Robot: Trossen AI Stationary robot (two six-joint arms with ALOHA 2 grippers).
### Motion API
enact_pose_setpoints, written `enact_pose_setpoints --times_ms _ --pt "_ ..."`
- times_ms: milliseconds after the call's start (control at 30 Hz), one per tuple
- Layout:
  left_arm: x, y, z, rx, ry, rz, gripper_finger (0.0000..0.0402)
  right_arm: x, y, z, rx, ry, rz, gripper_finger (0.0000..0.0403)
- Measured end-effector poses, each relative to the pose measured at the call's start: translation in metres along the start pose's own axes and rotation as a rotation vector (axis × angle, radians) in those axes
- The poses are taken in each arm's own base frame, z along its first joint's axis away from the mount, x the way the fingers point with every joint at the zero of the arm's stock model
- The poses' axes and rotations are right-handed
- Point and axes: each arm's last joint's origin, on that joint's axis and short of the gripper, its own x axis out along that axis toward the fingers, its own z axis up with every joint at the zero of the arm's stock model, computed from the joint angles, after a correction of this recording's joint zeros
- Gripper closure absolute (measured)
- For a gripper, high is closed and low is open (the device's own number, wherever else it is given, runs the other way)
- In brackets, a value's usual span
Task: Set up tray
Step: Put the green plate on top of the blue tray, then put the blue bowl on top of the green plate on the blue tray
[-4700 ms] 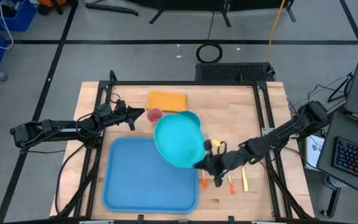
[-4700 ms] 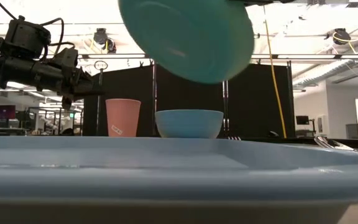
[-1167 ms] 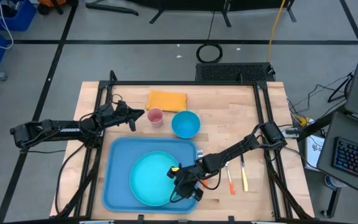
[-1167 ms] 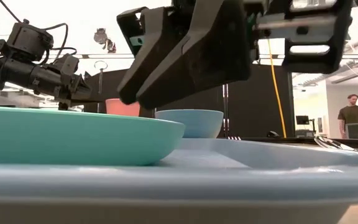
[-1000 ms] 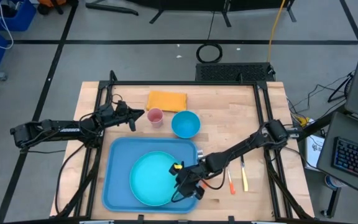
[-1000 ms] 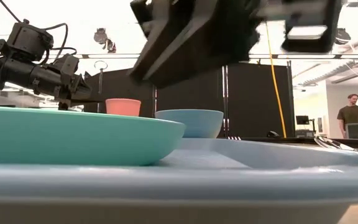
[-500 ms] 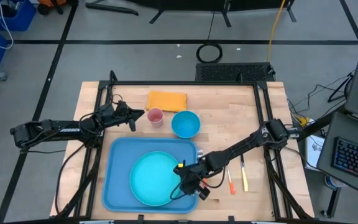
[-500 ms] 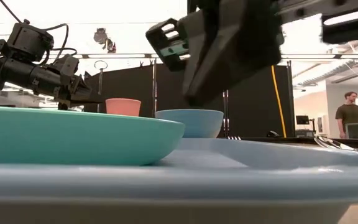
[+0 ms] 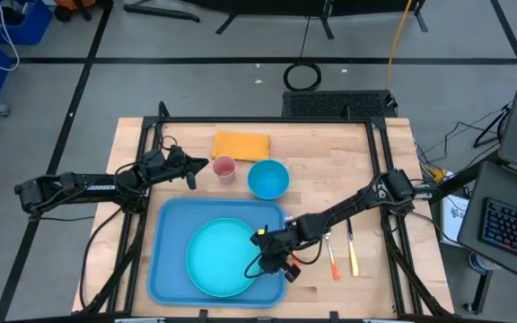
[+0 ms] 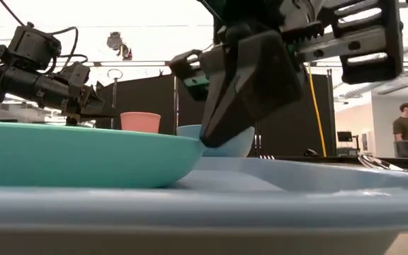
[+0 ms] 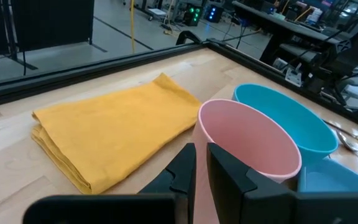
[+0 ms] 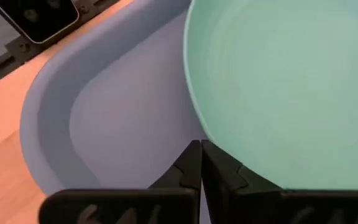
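High view: tray (image 9: 169, 256) lies front-center on worktop (image 9: 321, 161), teal plate (image 9: 218, 258) inside. Right claw (image 9: 272, 254) sits at plate's edge w/ fingers together, empty; it should lift clear w/o nudging the plate. Left claw (image 9: 196, 167) waits by pink cup (image 9: 224, 168), fingers together.

Light wooden table (image 9: 330, 170) with black frame sitting under everything. Big light-blue plastic tray (image 9: 170, 235) lying on near part of table. Folded yellow cloth (image 9: 240, 144) lying at far side. Small pink cup (image 9: 224, 168) standing just beside round blue bowl (image 9: 268, 178). Orange-handled and yellow-handled cutlery (image 9: 342, 257) lying right of tray.
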Motion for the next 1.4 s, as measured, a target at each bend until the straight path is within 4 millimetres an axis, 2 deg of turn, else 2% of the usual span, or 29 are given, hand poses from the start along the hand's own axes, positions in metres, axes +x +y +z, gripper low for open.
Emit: enact_pose_setpoints --times_ms 267,533,1100,1200,1400 --pt "0.000 0.000 0.000 0.000 0.000 0.002 0.0360 0.009 -0.002 -0.004 -0.003 -0.021 0.040 0.0403" --pt "0.000 0.000 0.000 -0.002 0.000 0.009 0.0360 0.008 -0.004 0.001 -0.019 -0.072 0.016 0.0403" --pt "0.000 0.000 0.000 -0.004 0.000 0.009 0.0360 0.007 -0.006 -0.001 -0.004 -0.041 -0.030 0.0403" --pt "0.000 0.000 0.000 -0.004 0.000 0.009 0.0360 0.001 -0.006 0.002 -0.003 -0.039 -0.031 0.0403" --pt "0.000 0.000 0.000 -0.006 0.003 0.010 0.0360 -0.023 -0.003 0.013 0.018 -0.020 -0.108 0.0403"
